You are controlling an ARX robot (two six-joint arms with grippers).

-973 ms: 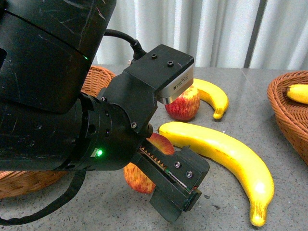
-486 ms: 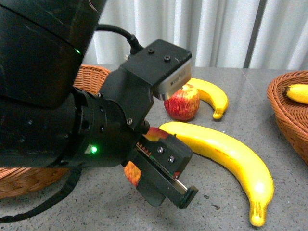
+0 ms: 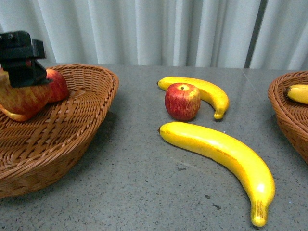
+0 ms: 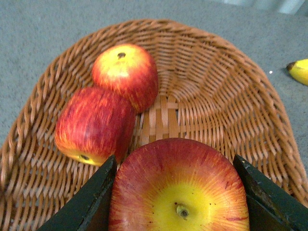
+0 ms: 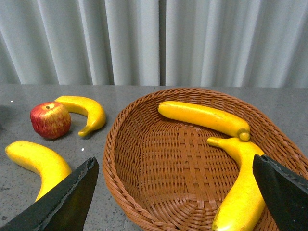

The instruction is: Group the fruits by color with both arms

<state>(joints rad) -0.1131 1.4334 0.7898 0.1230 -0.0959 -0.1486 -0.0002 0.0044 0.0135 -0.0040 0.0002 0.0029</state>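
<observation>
My left gripper is shut on a red apple and holds it over the left wicker basket. In the left wrist view the gripper has a jaw on each side of the apple; two more red apples lie in the basket below. On the table are a red apple, a small banana behind it and a large banana in front. My right gripper is open above the right basket, which holds two bananas.
The right basket's rim shows at the front view's right edge with a banana inside. A pale curtain hangs behind the grey table. The loose apple and bananas also show in the right wrist view.
My left arm has swung from the middle foreground to the far left with the apple in its jaws. It now sits over the left basket and no longer blocks the view.
</observation>
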